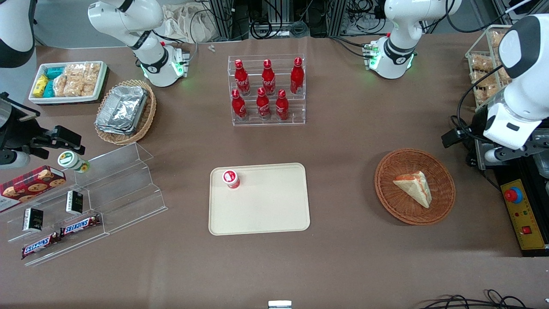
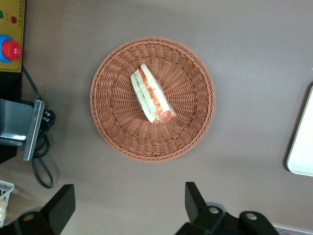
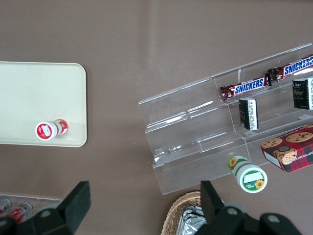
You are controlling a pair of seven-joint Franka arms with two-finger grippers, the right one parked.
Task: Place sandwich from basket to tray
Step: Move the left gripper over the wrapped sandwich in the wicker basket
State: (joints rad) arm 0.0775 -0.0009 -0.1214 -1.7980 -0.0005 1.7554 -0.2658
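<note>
The sandwich (image 1: pixel 414 186), a pale wedge with red and green filling at its edge, lies in the round reddish-brown wicker basket (image 1: pixel 386 171) toward the working arm's end of the table. In the left wrist view the sandwich (image 2: pixel 152 95) rests near the middle of the basket (image 2: pixel 195 127). My left gripper (image 2: pixel 128 205) is open and empty, high above the table beside the basket and farther from the front camera than it; it also shows in the front view (image 1: pixel 517 150). The beige tray (image 1: pixel 266 206) lies at mid-table, and its corner shows in the left wrist view (image 2: pixel 303 142).
A small red-capped bottle (image 1: pixel 230 178) stands on the tray's corner. A rack of red cola bottles (image 1: pixel 268 90) stands farther back. A yellow control box with a red button (image 1: pixel 521 214) sits beside the basket. A clear stepped shelf (image 1: pixel 98 193) is toward the parked arm's end.
</note>
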